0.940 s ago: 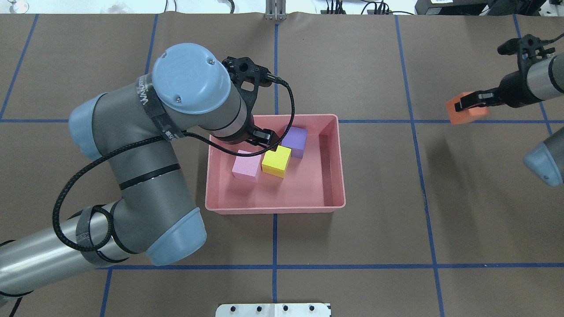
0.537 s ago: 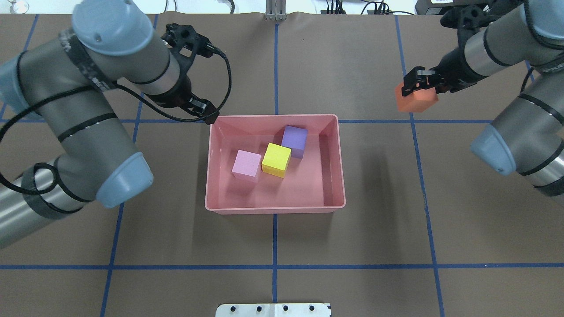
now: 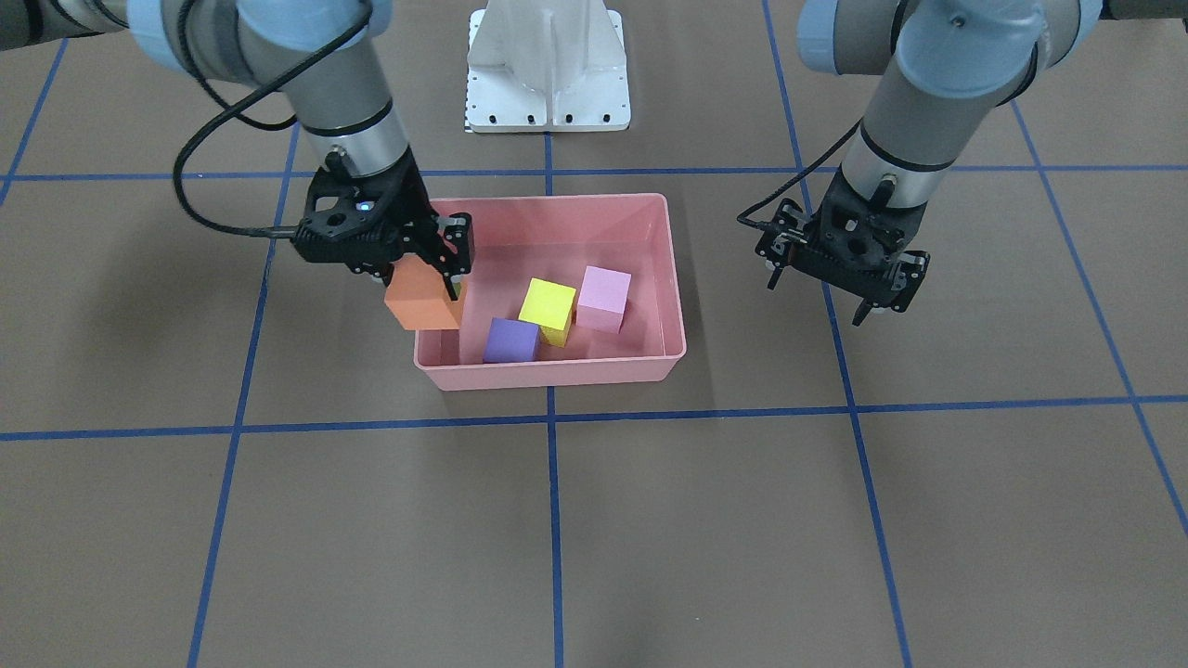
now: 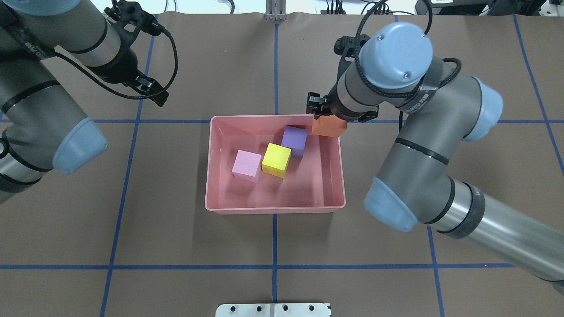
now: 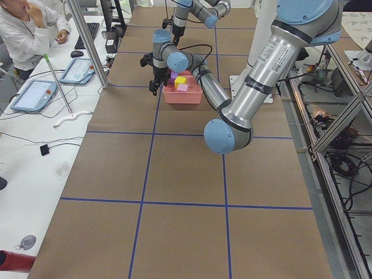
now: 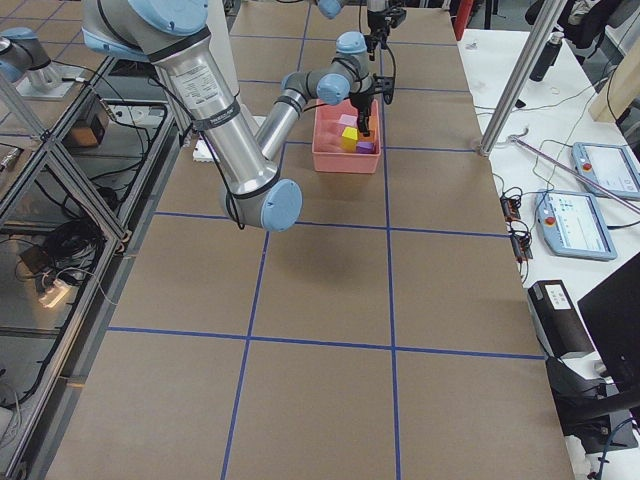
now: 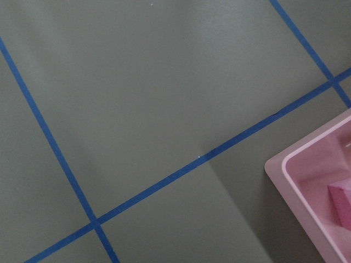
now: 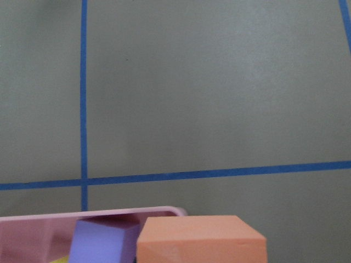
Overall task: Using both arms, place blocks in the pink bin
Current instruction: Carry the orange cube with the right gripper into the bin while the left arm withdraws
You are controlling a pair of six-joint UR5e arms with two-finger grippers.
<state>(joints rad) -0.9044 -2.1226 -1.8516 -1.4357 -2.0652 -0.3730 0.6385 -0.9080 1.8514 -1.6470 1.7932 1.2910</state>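
You have one pink bin (image 4: 275,210) standing near the middle of the worktop (image 4: 352,246), and four blocks in total. Three of them lie already inside the bin, in a slanted row: one light pink block (image 4: 246,165), one yellow block (image 4: 276,159) in the middle, and one purple block (image 4: 294,138) closest to the far wall. The yellow one sits just beside both of its neighbours, almost corner to corner. The fourth, the orange block (image 4: 328,126), is not in the bin yet. It hangs in the air over the bin's far right corner, as the robot sees it, above the rim and partly outside of it. The right claw (image 3: 422,276) is pinching this orange block from two sides, with one finger on each face, and the right arm bends over the worktop beside the bin. The left claw (image 4: 154,93) is well apart from the bin, over bare worktop on the robot's left. Its two fingers look spread and it carries nothing. One white pedestal base (image 3: 548,65) stands between the two arms.
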